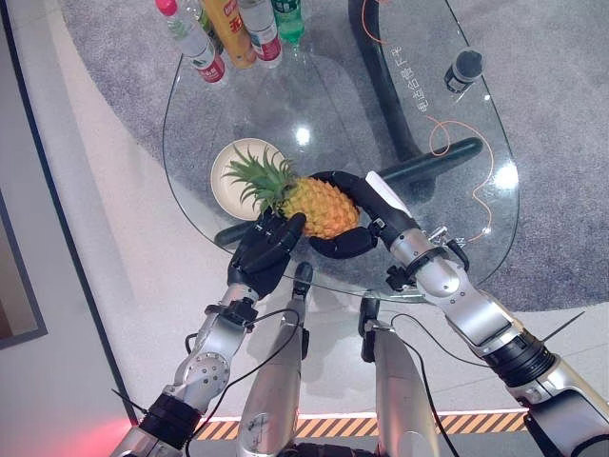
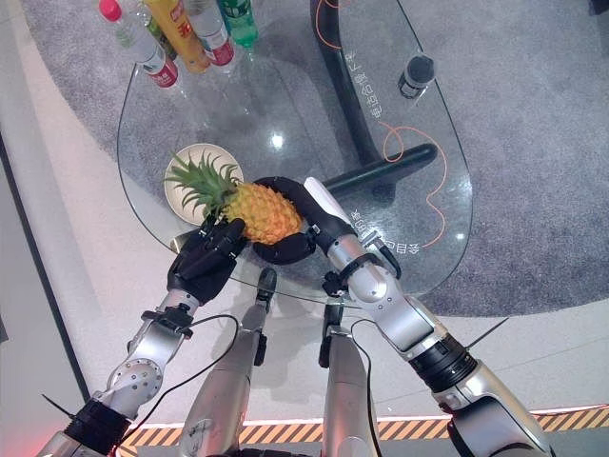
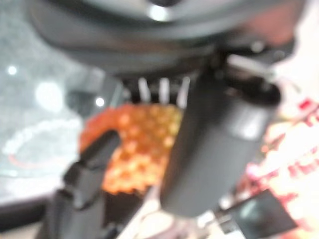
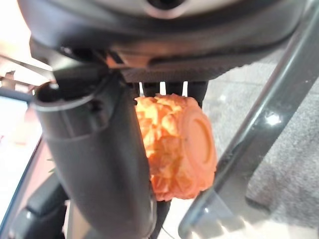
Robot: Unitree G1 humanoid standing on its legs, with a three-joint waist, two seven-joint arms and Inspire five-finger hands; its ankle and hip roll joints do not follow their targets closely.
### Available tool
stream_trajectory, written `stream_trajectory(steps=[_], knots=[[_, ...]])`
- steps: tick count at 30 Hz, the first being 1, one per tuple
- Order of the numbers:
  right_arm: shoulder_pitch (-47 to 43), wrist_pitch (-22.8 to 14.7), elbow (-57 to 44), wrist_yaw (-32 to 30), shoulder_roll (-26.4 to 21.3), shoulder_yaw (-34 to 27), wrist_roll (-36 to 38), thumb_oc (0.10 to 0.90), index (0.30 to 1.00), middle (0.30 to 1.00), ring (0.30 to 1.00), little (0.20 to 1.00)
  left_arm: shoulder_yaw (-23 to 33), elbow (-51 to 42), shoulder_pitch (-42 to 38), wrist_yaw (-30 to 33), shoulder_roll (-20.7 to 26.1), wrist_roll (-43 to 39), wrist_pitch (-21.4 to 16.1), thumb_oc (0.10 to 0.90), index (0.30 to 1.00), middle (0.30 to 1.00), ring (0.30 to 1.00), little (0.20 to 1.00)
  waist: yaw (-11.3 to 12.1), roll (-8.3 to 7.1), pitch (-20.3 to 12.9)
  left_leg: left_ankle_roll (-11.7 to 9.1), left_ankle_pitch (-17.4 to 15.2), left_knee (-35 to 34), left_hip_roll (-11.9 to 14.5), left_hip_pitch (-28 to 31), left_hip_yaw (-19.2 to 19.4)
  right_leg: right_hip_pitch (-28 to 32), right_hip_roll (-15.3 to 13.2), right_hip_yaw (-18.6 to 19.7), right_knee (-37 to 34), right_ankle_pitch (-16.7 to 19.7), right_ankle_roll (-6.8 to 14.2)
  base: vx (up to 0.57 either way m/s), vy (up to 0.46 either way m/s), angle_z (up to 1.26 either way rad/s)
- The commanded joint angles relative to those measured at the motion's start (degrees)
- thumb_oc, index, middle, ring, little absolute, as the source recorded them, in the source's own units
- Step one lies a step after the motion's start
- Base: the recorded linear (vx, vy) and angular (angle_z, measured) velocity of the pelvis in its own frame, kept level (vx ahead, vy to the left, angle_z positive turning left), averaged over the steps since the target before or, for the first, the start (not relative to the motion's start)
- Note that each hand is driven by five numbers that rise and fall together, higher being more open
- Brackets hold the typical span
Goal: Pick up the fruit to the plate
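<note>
1. The orange pineapple with a green leafy crown [image 1: 319, 205] is held on its side above the round glass table [image 1: 457, 219], its crown reaching over the round cream plate [image 1: 228, 164] and its body just beside the plate's rim.
2. The right hand [image 1: 366, 224] wraps the fruit's base end, dark fingers [image 1: 335, 179] curled over its far side and the thumb under its near side, grasping the pineapple; the right wrist view shows the flat base [image 4: 197, 142] between them.
3. The left hand [image 1: 262, 252] rests against the near side of the fruit, fingers bent onto its skin below the crown.
4. Several plastic bottles [image 1: 233, 33] stand at the table's far edge, well apart from the plate.
5. A dark cylindrical object [image 1: 464, 69] stands on the far right side, near a thin orange cable [image 1: 447, 143].
</note>
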Motion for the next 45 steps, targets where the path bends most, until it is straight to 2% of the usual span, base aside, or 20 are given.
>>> stream_trajectory(steps=[1,6,8,11,18,20,21,24,28,31,39,45], knots=[[-6.81,-4.70,-12.48,9.94,2.58,7.40,-1.19,0.100,0.300,0.300,0.300,0.200,1.40,-14.71,-5.03,-4.80,-1.46,0.06,-6.21,0.800,0.900,0.900,0.900,0.900,-1.12,-0.85,-0.78,5.16,-8.97,5.90,-6.71,3.86,2.01,5.53,2.05,0.28,-13.50,7.54,2.37,0.01,-0.017,0.08],[-7.95,-5.05,-12.62,18.08,1.35,10.29,-0.26,0.100,0.300,0.300,0.300,0.200,2.27,-15.41,-5.02,-4.59,-1.91,-0.99,-7.81,0.800,0.900,0.900,0.900,0.900,-0.52,-1.12,-0.78,4.98,-8.86,5.78,-6.70,4.03,1.38,5.73,2.05,0.05,-13.34,7.28,2.33,0.02,-0.025,0.06],[-8.66,-4.67,-12.76,20.98,0.75,11.97,1.39,0.100,0.300,0.300,0.300,0.200,2.40,-15.44,-4.91,-4.34,-2.02,-1.60,-9.67,0.800,0.900,0.900,0.900,0.900,-0.16,-1.45,-0.78,4.80,-8.83,5.78,-6.70,4.03,1.09,5.85,2.14,-0.07,-13.25,7.12,2.29,0.02,-0.043,0.06],[-9.75,-4.68,-11.73,21.94,0.55,13.64,1.43,0.100,0.300,0.300,0.300,0.200,2.99,-15.40,-5.07,-4.58,-2.39,-4.37,-11.41,0.800,0.900,0.900,0.900,0.900,0.31,-1.96,-0.78,4.65,-8.87,5.82,-6.65,4.01,0.76,5.99,2.22,-0.33,-13.23,6.97,2.20,0.01,-0.047,0.07],[-9.92,-5.04,-10.43,19.19,1.11,13.56,2.15,0.100,0.300,0.300,0.300,0.200,4.38,-15.54,-4.23,-4.62,-3.35,-7.05,-11.80,0.800,0.900,0.900,0.900,0.900,1.03,-2.93,-0.78,4.48,-9.11,6.21,-6.65,3.82,-0.06,6.03,2.38,-1.07,-12.97,6.80,2.02,0.02,-0.046,0.01],[-9.87,-4.95,-10.23,18.85,1.36,13.22,2.56,0.100,0.300,0.300,0.300,0.200,4.68,-15.54,-4.20,-4.41,-3.72,-7.14,-12.87,0.800,0.900,0.900,0.900,0.900,1.11,-3.06,-0.78,4.44,-9.18,6.33,-6.67,3.78,-0.13,6.06,2.35,-1.30,-12.94,6.74,1.97,0.00,0.000,0.00],[-9.72,-5.13,-9.85,18.94,1.64,12.84,2.71,0.100,0.300,0.300,0.300,0.200,5.07,-15.43,-4.17,-4.75,-4.22,-7.26,-15.05,0.800,0.900,0.900,0.900,0.900,1.17,-3.21,-0.78,4.41,-9.18,6.25,-6.66,3.86,-0.12,6.10,2.34,-1.56,-12.94,6.73,1.98,0.00,0.000,0.00],[-9.31,-5.07,-9.31,19.15,2.34,12.26,2.43,0.100,0.300,0.300,0.300,0.200,6.07,-15.58,-3.83,-5.73,-5.16,-8.00,-17.81,0.800,0.900,0.900,0.900,0.900,1.40,-3.38,-0.78,4.36,-9.30,6.26,-6.69,3.93,-0.12,6.18,2.31,-2.00,-12.95,6.67,1.90,0.00,0.000,0.00],[-8.68,-4.59,-8.07,18.25,4.61,11.90,1.47,0.100,0.300,0.300,0.300,0.200,7.69,-15.81,-3.85,-5.73,-7.25,-8.75,-23.63,0.800,0.900,0.900,0.900,0.900,1.90,-3.94,-0.78,4.21,-9.71,6.62,-6.82,3.99,-0.67,6.62,2.20,-2.59,-13.00,6.52,1.69,0.03,-0.027,0.00],[-8.79,-4.18,-7.19,16.52,5.85,11.94,1.49,0.100,0.300,0.300,0.300,0.200,8.78,-15.76,-4.22,-5.89,-8.07,-9.53,-26.27,0.800,0.900,0.900,0.900,0.900,2.31,-4.45,-0.78,4.04,-9.92,7.08,-6.95,3.73,-1.17,6.54,2.20,-3.09,-12.70,6.41,1.62,0.03,-0.045,0.04],[-9.17,-4.19,-4.64,12.76,8.23,11.35,1.76,0.100,0.300,0.300,0.300,0.200,10.05,-15.98,-4.85,-4.73,-9.03,-10.12,-29.16,0.800,0.900,0.900,0.900,0.900,3.01,-5.27,-0.78,3.93,-10.43,7.64,-7.10,3.20,-2.10,6.23,2.10,-4.22,-12.43,6.29,1.58,0.03,-0.042,0.05],[-8.87,-3.74,-4.38,12.23,8.91,10.87,1.25,0.100,0.300,0.300,0.300,0.200,11.31,-15.81,-4.97,-3.93,-8.88,-9.18,-31.72,0.800,0.900,0.900,0.900,0.900,3.12,-5.50,-0.78,3.98,-10.52,7.50,-7.11,3.17,-2.26,6.06,2.15,-4.42,-12.40,6.32,1.62,0.01,-0.004,0.00]])
